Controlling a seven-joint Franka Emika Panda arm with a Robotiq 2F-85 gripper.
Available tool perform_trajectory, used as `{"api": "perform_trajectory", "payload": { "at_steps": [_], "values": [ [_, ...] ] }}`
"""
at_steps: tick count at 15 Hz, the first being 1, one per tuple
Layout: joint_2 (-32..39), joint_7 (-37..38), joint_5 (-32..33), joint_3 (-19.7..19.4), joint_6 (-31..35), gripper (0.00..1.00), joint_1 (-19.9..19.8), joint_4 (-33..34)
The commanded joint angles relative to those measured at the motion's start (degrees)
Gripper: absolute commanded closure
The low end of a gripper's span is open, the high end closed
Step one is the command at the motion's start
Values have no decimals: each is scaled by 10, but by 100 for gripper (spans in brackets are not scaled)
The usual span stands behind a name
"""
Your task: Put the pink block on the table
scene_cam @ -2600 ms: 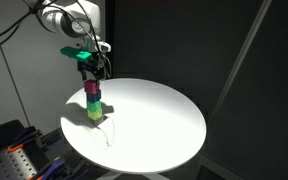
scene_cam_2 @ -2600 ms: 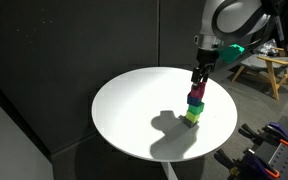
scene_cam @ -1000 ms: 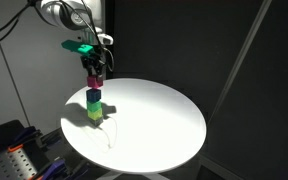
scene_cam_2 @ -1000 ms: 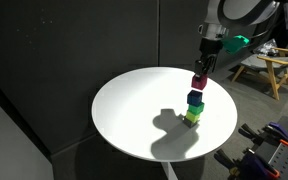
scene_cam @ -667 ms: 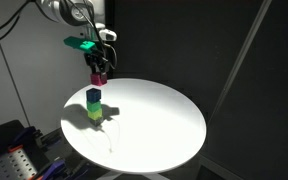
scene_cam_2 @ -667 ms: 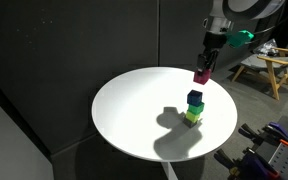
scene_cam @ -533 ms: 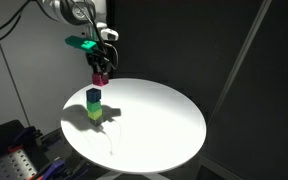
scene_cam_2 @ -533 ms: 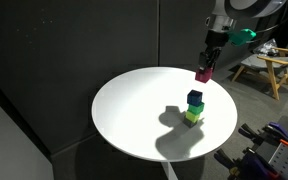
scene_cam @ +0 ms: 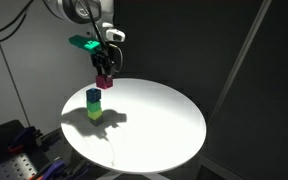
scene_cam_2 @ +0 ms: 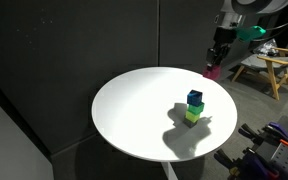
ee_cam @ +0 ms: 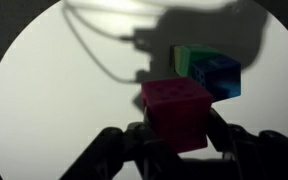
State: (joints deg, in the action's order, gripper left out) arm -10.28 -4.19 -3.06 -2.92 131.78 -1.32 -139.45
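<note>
The pink block (scene_cam: pixel 104 84) is held aloft in the gripper (scene_cam: pixel 104 79), whose jaws are clenched on two opposite faces of it. In both exterior views it is seen higher than the blue cube (scene_cam: pixel 93 96) and off to one side of it, well apart, with nothing touching. The blue cube is stacked squarely on the green cube (scene_cam: pixel 93 111), which rests on the yellow-green cube. Seen from the opposite side, the pink block (scene_cam_2: pixel 213 71) is found beyond the blue cube (scene_cam_2: pixel 195 98), over the stretch of table rim nearest that cube, and the gripper (scene_cam_2: pixel 214 66) is pointed straight down above it. The green cube (scene_cam_2: pixel 193 114) is shown directly under the blue cube, and the table (scene_cam_2: pixel 134 110) is spread wide around both. A dark shadow (scene_cam_2: pixel 196 137) of the arm and stack is cast on the tabletop just in front of the blue cube. In the wrist view the pink block (ee_cam: pixel 176 112) is framed in the foreground between the two dark fingers (ee_cam: pixel 225 133) of the gripper (ee_cam: pixel 179 138). The blue cube (ee_cam: pixel 219 75) is seen past the block's upper corner, lower down on the table (ee_cam: pixel 44 90). An edge of the green cube (ee_cam: pixel 187 58) is glimpsed beside the blue cube, partly darkened by shadow. No part of the pink block is in contact with the tabletop.
</note>
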Motion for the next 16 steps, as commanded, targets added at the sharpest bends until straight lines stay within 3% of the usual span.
{"api": "perform_trajectory", "payload": {
  "at_steps": [1,16],
  "values": [
    [-15,-2,3,-9,-12,72,-12,-5],
    [37,-13,-11,-51,44,72,-44,-12]
  ]
}}
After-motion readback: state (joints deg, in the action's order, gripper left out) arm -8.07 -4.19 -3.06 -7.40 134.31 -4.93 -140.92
